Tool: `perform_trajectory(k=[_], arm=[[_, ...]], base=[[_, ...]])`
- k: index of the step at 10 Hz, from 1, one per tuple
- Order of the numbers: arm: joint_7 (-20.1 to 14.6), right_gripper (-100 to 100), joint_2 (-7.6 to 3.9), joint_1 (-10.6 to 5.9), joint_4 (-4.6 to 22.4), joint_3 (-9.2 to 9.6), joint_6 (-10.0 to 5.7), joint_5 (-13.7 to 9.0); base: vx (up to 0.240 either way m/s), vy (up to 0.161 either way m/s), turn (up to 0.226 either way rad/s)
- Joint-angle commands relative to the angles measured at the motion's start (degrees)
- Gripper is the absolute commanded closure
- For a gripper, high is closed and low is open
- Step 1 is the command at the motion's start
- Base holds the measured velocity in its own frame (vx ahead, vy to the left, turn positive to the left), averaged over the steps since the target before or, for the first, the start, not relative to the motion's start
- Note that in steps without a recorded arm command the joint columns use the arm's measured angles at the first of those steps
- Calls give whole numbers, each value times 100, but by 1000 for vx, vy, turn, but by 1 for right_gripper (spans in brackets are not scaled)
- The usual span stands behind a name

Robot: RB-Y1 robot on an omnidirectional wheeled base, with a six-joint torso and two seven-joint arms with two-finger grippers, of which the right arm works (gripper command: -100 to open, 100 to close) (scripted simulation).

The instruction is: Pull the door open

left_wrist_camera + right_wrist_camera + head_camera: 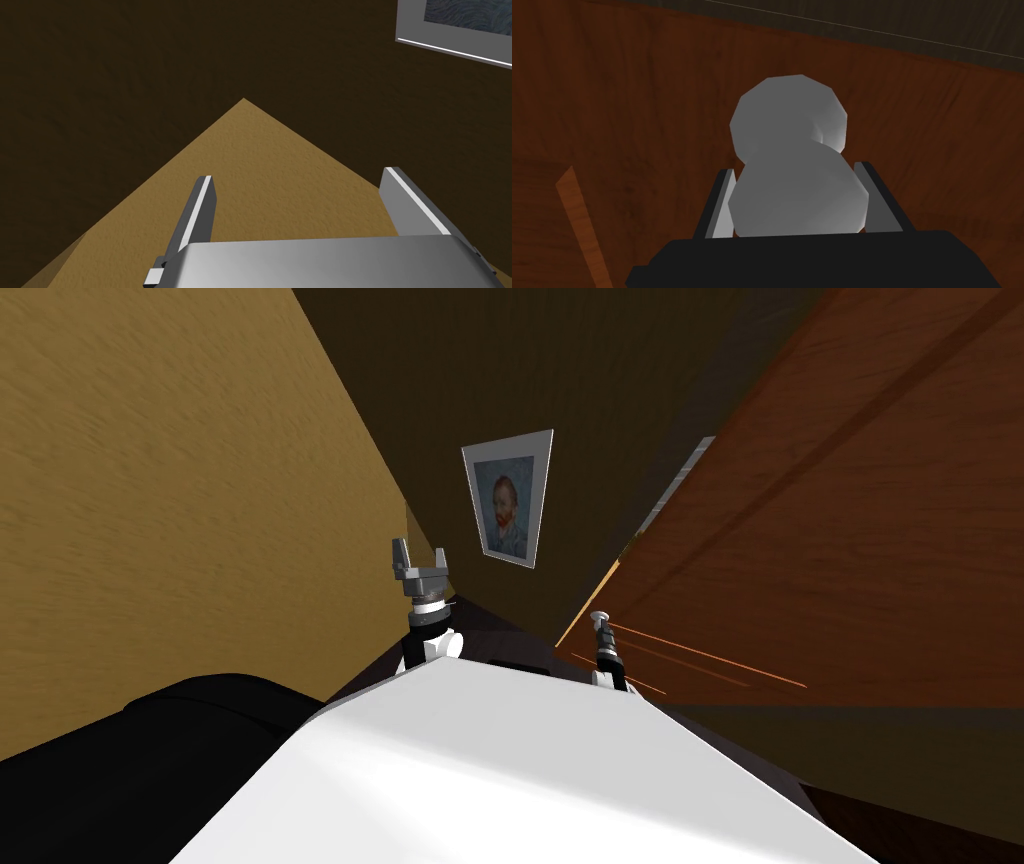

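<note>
Right tool [794,169] tight around grey doorknob [790,145]

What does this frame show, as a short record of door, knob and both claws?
door: brown wood, to the robot's right
knob: grey, rounded, on the door face
right claw: shut on the knob, fingers pressing its sides
left claw: open, holding nothing, raised near the tan wall
wall ahead: dark, with a framed portrait
</note>
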Motion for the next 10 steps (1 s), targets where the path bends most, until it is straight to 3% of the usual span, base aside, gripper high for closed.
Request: perform_trajectory(k=[1,10], arm=[[-286,100,14,-10,-35,83,-8,-76],[-1492,100,-66,-31,4,349,-20,-446]], base=[[-25,-9,25],[-33,-8,32]])
